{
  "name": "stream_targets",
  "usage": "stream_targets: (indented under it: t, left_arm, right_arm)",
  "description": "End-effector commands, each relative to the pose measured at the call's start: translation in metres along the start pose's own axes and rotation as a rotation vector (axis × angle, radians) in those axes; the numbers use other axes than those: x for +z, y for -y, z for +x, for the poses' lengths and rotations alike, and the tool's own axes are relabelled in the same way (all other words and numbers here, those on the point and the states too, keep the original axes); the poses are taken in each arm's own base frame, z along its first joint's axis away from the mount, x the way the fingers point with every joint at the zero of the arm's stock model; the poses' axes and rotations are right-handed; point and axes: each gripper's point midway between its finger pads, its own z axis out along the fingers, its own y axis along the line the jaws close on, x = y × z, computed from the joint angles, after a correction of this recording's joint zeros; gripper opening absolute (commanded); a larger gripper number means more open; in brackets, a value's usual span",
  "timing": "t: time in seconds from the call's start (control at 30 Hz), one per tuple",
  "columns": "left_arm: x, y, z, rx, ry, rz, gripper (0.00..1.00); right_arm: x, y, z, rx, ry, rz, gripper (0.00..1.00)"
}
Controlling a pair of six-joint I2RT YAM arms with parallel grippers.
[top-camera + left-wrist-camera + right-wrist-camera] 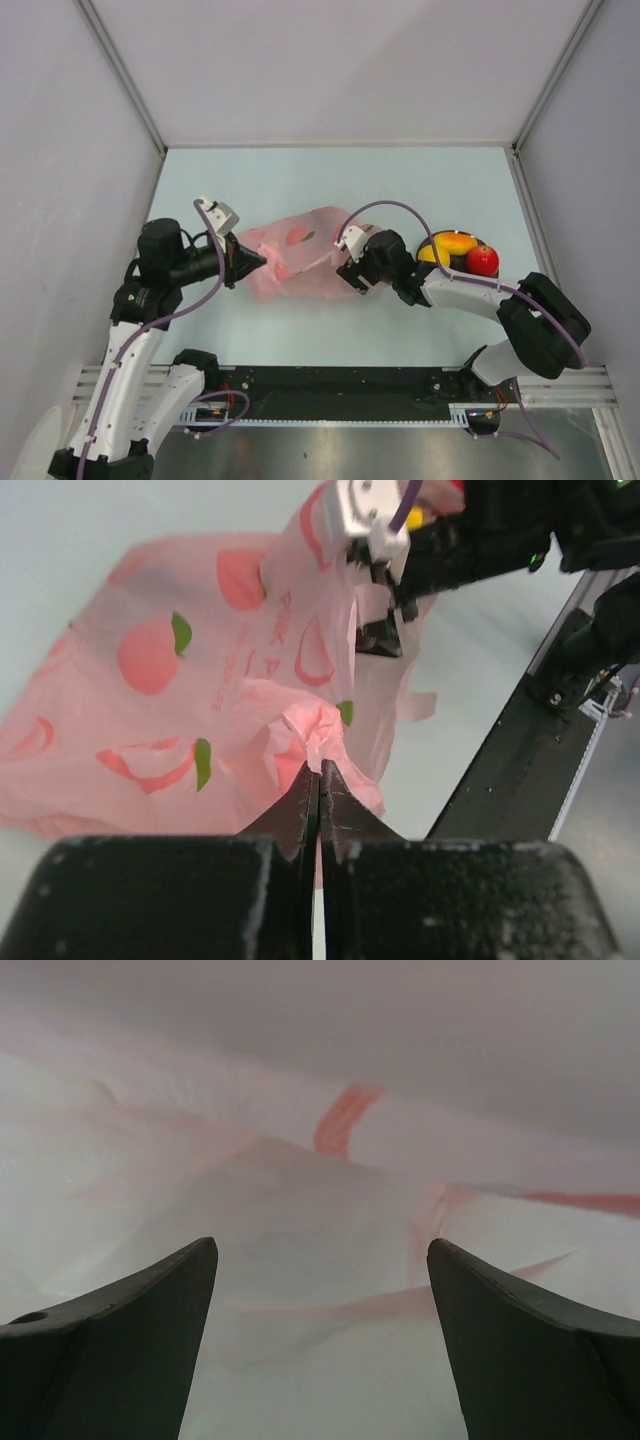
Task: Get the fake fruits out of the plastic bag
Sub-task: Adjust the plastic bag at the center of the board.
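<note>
The pink plastic bag is held up by its left end over the middle of the table. My left gripper is shut on a bunched fold at the bag's left end, which also shows in the left wrist view. My right gripper is open, with its fingers pushed into the bag's right end. In the right wrist view, the right gripper has only pink film around and ahead of it, and nothing between the fingers. The yellow-orange fruit and the red apple sit on the dark plate. The grape bunch is hidden.
The dark plate stands to the right of the bag, partly under my right forearm. The black base rail runs along the near edge. Grey walls enclose the table on three sides.
</note>
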Motion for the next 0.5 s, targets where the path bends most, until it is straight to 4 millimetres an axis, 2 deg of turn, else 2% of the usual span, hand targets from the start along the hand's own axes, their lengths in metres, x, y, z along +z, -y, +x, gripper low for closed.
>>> stream_targets:
  t: [0.0,0.07,0.17,0.2,0.23,0.27,0.43,0.47]
  left_arm:
    - [0.005,-0.007,0.012,0.004,-0.017,-0.015,0.00]
    - [0.006,-0.012,0.014,0.002,-0.019,-0.036,0.00]
    - [0.006,-0.016,0.009,0.005,-0.007,-0.058,0.00]
    - [0.006,-0.016,0.005,0.010,0.002,-0.061,0.00]
    - [0.006,-0.016,0.003,0.009,0.005,-0.062,0.00]
    - [0.006,-0.018,-0.001,0.010,0.011,-0.074,0.00]
    - [0.000,-0.024,-0.032,0.063,0.052,-0.120,0.00]
    - [-0.001,-0.024,-0.034,0.066,0.052,-0.125,0.00]
  right_arm:
    - [0.000,0.003,-0.044,-0.010,0.138,0.007,0.91]
    - [0.004,0.003,-0.056,-0.015,0.160,0.007,0.89]
    - [0.007,0.003,-0.080,-0.014,0.201,-0.003,0.80]
    - [0.010,-0.004,-0.086,-0.020,0.222,-0.044,0.75]
    - [0.018,-0.008,-0.087,-0.025,0.223,-0.054,0.74]
    - [0.022,-0.008,-0.098,-0.027,0.241,-0.060,0.72]
    - [0.048,-0.017,-0.124,-0.060,0.280,-0.099,0.65]
    - [0.058,-0.020,-0.119,-0.068,0.266,-0.108,0.65]
